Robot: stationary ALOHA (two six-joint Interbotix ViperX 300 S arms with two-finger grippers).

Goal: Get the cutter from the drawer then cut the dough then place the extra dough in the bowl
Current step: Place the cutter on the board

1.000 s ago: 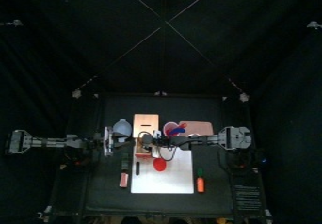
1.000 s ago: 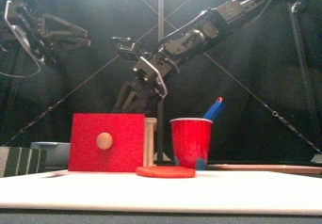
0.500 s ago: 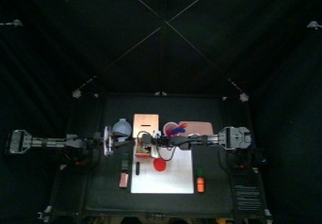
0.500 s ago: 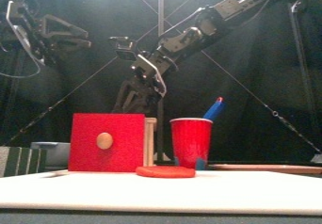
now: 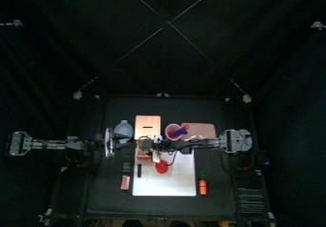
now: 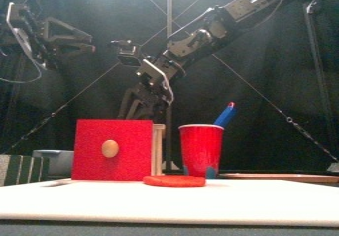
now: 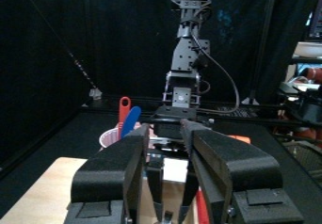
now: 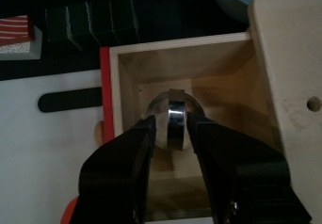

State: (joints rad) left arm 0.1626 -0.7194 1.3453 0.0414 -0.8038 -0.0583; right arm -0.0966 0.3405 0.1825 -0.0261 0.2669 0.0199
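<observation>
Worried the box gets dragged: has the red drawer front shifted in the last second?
No. In the front view the red drawer front keeps the same gap to the red cup.

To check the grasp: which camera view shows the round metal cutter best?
The right wrist view: the round metal cutter sits between the right claw's jaws, above the pale wooden box's open drawer. The top view hides it under that arm; in the front and left wrist views I cannot make it out.
</observation>
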